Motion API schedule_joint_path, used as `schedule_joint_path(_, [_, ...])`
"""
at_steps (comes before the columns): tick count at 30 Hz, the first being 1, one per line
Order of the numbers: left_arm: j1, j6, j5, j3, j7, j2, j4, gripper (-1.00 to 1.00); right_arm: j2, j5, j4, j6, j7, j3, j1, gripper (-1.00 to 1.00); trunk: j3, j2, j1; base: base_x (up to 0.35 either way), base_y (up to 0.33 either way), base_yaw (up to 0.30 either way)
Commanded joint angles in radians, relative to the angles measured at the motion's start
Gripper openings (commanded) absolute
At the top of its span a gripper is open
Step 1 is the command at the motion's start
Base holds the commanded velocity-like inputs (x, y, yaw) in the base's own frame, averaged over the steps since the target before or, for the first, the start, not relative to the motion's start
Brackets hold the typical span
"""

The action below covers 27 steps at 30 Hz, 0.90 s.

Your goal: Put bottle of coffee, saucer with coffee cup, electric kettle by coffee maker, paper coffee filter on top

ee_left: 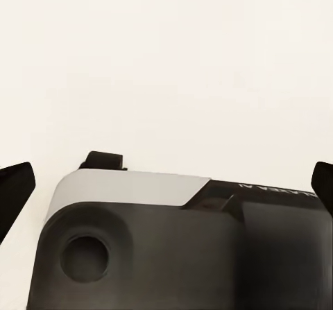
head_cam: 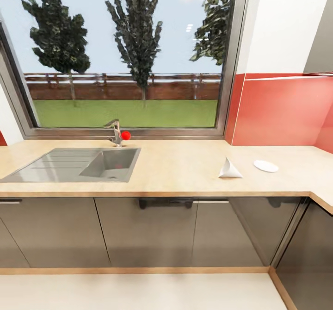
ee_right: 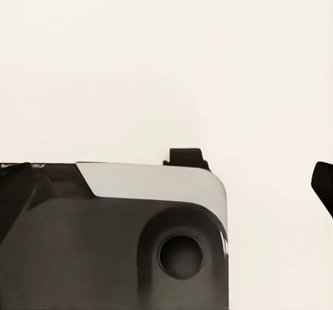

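One sink in the counter, one tap behind it, one white filter right of the sink, one saucer beyond, left gripper spread wide, right gripper spread wide.

Left wrist camera, looking along the gripper. The left gripper is holding its two dark fingertips far apart, one showing at each side edge of the frame, with nothing lying between them. Beyond the fingers, a pale cream, featureless floor surface is occupying the upper half of the frame. Below it, part of the robot's own body is showing: a rounded black housing with a light grey panel lying across its upper edge, a round recessed socket set into its face, and a small black tab projecting above the panel. Faint lettering near the right fingertip is too blurred to read.
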Motion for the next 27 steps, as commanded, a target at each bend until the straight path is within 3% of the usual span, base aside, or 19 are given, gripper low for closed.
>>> schedule_joint_path(1, [0.0,-0.002,0.007,0.0,0.0,0.0,0.0,1.0,0.0,-0.001,0.0,-0.002,0.0,-0.001,0.0,1.0,0.002,0.007,-0.004,0.0,0.0,0.0])
schedule_joint_path(11, [0.0,-0.002,0.008,-0.001,0.002,0.003,0.025,1.0,0.0,-0.001,0.0,-0.002,0.0,-0.001,0.0,1.0,0.034,0.077,-0.042,0.0,0.0,0.0])
schedule_joint_path(15, [0.0,-0.002,0.006,-0.001,0.003,0.025,0.103,1.0,0.0,-0.001,0.0,-0.002,0.0,0.002,0.0,1.0,0.046,0.105,-0.058,0.0,0.0,0.0])
schedule_joint_path(21, [0.0,-0.001,-0.001,-0.004,0.003,0.045,0.125,1.0,0.001,0.002,0.01,-0.001,0.002,0.005,0.0,1.0,0.065,0.147,-0.081,0.0,0.0,0.0])
schedule_joint_path(24, [0.0,0.002,-0.026,-0.026,0.003,0.051,0.124,1.0,-0.002,0.005,0.111,-0.001,0.004,0.003,0.0,1.0,0.074,0.168,-0.092,0.0,0.0,0.0])
schedule_joint_path(27, [0.0,0.006,-0.076,-0.047,0.003,0.053,0.123,1.0,-0.004,0.002,0.168,-0.002,0.005,-0.002,0.0,1.0,0.084,0.189,-0.104,0.0,0.0,0.0])
